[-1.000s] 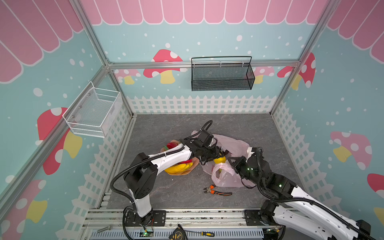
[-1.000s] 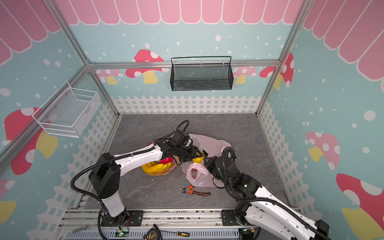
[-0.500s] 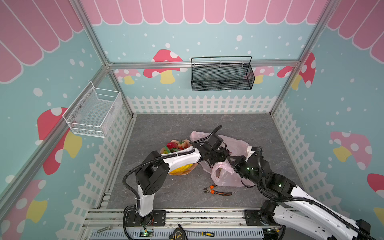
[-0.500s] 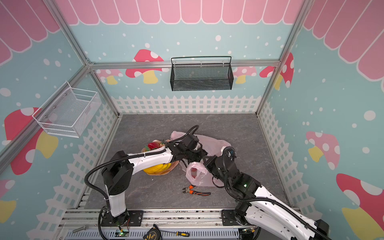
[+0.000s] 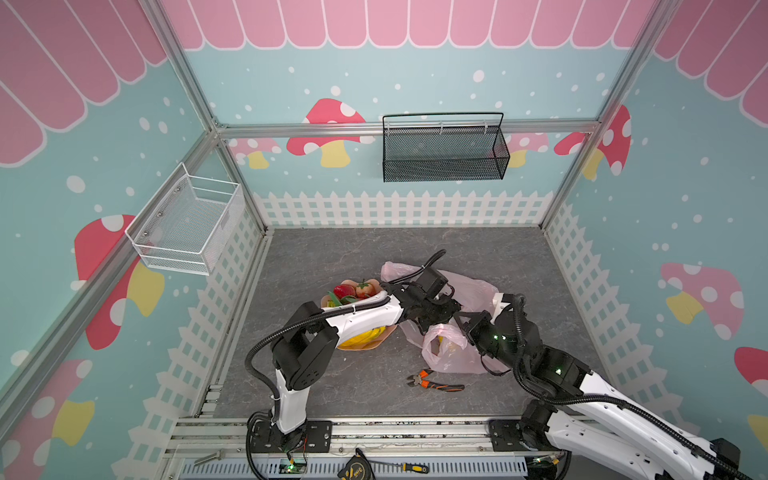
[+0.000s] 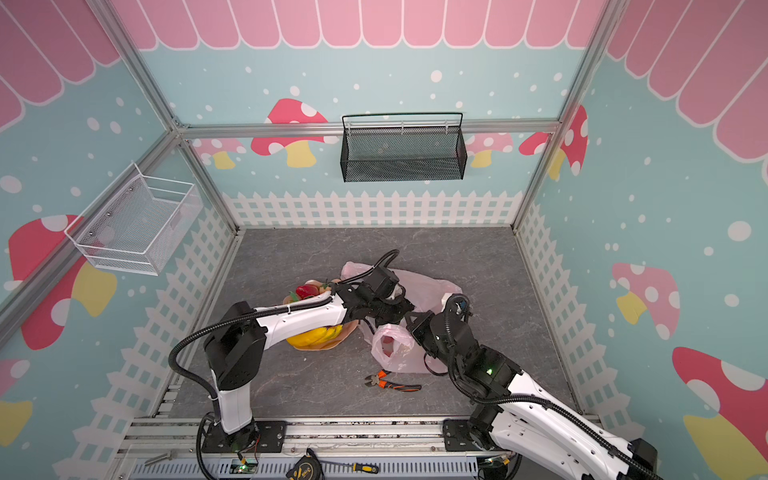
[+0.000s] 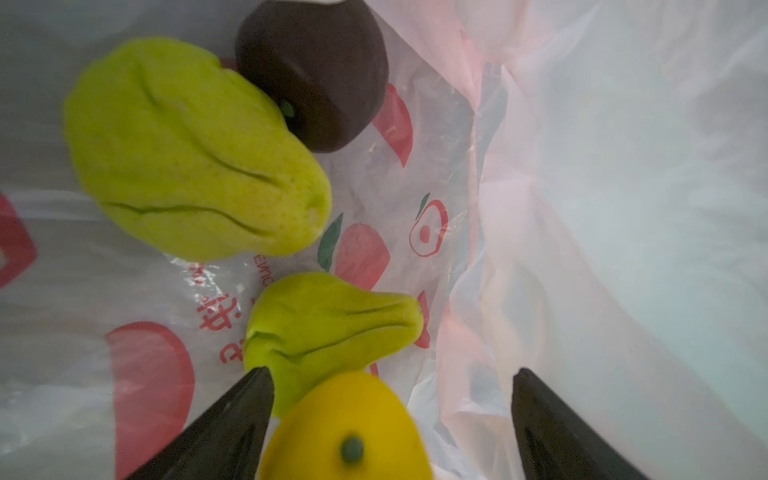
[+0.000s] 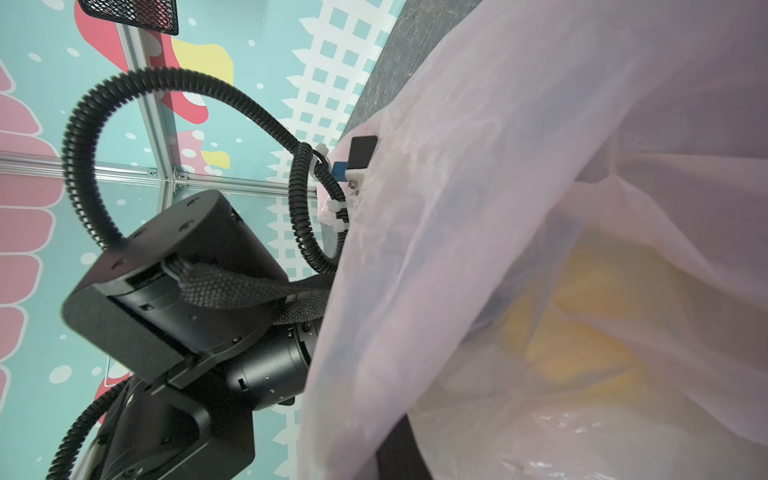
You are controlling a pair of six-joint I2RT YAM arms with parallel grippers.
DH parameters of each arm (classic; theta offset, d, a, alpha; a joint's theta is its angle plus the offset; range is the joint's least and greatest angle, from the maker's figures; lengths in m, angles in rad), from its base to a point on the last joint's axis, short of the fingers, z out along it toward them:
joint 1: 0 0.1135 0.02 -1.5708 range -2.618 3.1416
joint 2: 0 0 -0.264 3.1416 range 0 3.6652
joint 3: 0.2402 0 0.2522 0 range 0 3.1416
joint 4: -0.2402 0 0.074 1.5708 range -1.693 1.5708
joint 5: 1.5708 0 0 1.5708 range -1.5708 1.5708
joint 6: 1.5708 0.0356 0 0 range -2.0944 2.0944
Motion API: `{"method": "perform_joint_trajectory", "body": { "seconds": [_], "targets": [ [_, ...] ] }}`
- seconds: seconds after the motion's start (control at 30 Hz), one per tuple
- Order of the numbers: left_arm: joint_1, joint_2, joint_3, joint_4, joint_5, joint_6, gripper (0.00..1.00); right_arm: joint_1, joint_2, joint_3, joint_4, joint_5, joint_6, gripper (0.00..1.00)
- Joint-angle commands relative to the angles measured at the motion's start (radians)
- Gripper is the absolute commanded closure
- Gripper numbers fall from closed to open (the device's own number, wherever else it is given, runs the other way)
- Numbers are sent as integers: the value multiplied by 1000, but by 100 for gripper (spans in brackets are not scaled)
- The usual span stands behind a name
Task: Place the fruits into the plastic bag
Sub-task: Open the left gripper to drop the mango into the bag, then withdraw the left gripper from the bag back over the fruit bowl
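The pink plastic bag [image 5: 453, 353] [image 6: 395, 349] lies at the floor's middle, its mouth lifted. My left gripper [image 7: 392, 374] reaches inside it and is open. A blurred yellow lemon [image 7: 345, 428] sits loose between the wide jaws. Two bumpy green fruits [image 7: 195, 149] [image 7: 328, 324] and a dark brown round one [image 7: 316, 70] rest on the bag's film [image 7: 582, 208]. My right gripper [image 5: 467, 322] is shut on the bag's rim [image 8: 540, 166], which hides most of its jaws. The banana bunch [image 5: 365, 334] and red fruits [image 5: 345, 291] stay on the peach plate [image 5: 380, 343].
Orange-handled pliers [image 5: 434, 382] lie on the floor in front of the bag. A black mesh basket [image 5: 444, 149] hangs on the back wall and a white wire basket [image 5: 187, 226] on the left wall. The left arm stretches over the plate.
My left gripper carried the lemon from beside the plate into the bag's mouth, then opened wide and let it go. The right gripper kept its hold on the bag.
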Motion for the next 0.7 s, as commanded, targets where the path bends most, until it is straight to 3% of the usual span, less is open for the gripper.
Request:
{"method": "perform_joint_trajectory", "body": {
  "seconds": [0.0,0.37,0.67],
  "targets": [
    [-3,-42,49,-84,-41,49,7,-3,-13,-15,8,4,18,100],
    [30,-178,28,-244,-93,164,5,-3,-27,-14,-3,14,18,100],
    [107,-332,-45,-341,-105,241,7,-3,-29,-14,-14,15,21,100]
  ]
}}
